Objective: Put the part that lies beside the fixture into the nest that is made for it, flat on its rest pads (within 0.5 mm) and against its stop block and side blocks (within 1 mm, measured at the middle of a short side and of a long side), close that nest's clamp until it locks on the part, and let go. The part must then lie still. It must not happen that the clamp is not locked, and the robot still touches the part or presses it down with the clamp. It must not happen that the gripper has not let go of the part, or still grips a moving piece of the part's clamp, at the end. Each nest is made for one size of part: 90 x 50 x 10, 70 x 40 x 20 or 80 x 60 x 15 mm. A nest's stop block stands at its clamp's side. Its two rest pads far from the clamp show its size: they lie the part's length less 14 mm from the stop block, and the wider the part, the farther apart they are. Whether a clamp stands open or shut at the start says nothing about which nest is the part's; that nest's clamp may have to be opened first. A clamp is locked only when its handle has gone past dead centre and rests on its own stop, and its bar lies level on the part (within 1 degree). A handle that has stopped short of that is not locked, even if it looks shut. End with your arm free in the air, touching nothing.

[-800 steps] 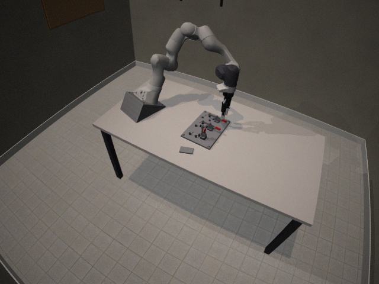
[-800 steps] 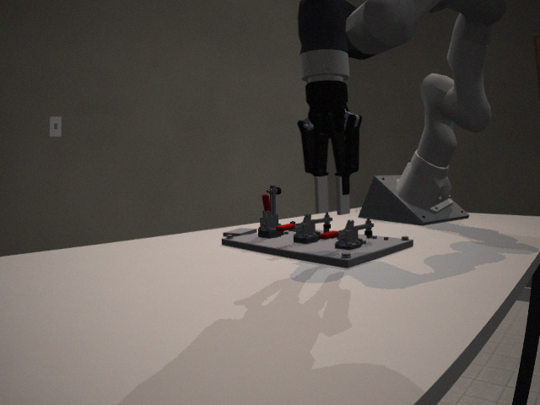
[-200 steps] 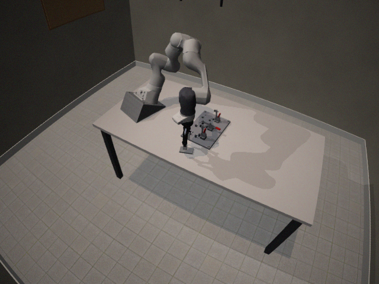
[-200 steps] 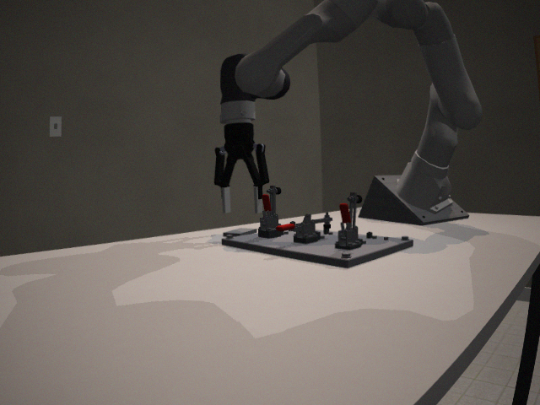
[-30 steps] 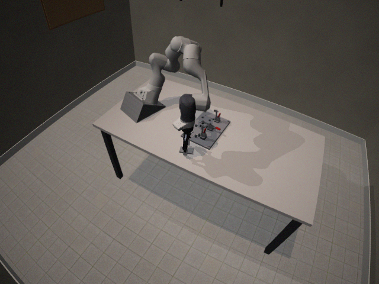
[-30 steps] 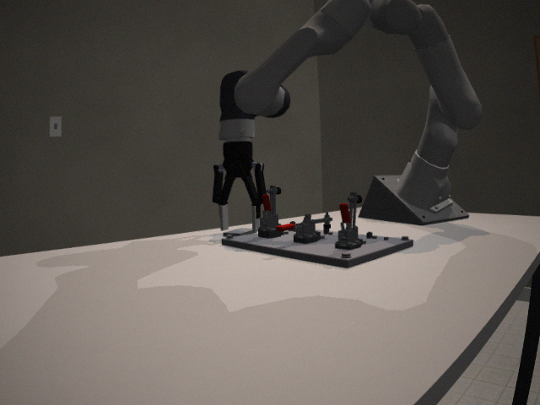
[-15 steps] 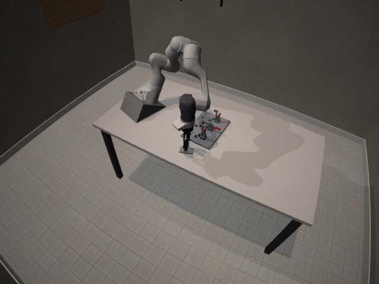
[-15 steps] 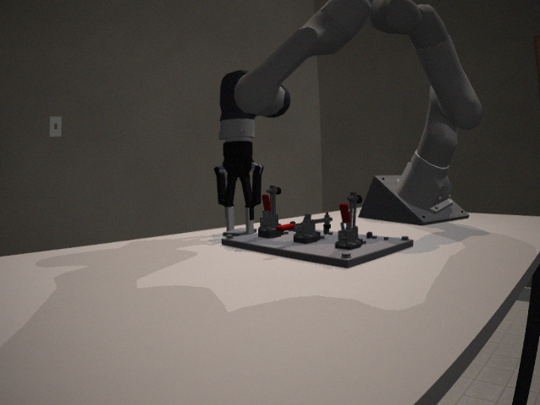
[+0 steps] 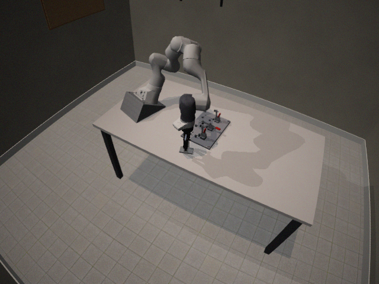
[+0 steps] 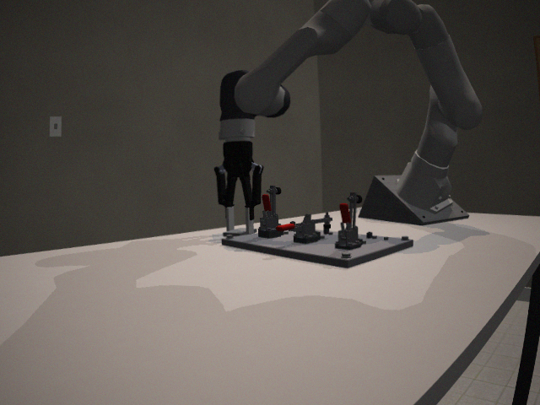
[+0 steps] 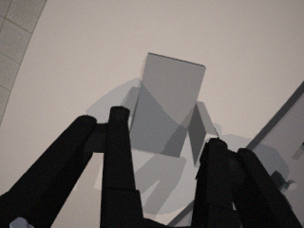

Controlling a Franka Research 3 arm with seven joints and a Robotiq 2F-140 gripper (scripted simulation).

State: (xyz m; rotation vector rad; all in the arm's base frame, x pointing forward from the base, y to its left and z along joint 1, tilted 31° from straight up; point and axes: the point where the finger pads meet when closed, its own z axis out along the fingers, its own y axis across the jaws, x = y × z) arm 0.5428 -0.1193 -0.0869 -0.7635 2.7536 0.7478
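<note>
Gripper (image 9: 185, 149) (image 10: 240, 231) (image 11: 164, 107) points down over the part, jaws partway open, one finger at each long side; cannot tell from the views whether both pads touch the part or have a firm hold of it; grey flat part (image 9: 190, 151) (image 10: 240, 233) (image 11: 168, 95) lies beside the fixture plate (image 9: 209, 145) (image 10: 322, 256) (image 11: 294, 123), off it and near one edge, on the pale table (image 9: 260, 190) (image 10: 270, 348) (image 11: 237, 33); no nest has it; three clamps stand in a row on the plate; nearest clamp (image 9: 203, 135) (image 10: 268, 226) has its bar upright and red handle raised, standing close to the gripper in the exterior view, the obvious thing to clear on that side; middle clamp (image 9: 210, 126) (image 10: 306, 231) has its bar down and red handle stuck out low, cannot tell if locked; far clamp (image 9: 217, 118) (image 10: 348, 236) has bar upright, handle raised; small dark blocks and pads sit around the clamps, too small to read nest sizes; arm (image 9: 192, 59) (image 10: 283, 62) arches above the table from a wedge-shaped base (image 9: 131, 105) (image 10: 377, 204), its wrist above the part; shadows fall across part and table; tiled floor (image 9: 106, 220) (image 11: 11, 35) beyond the table edge.
</note>
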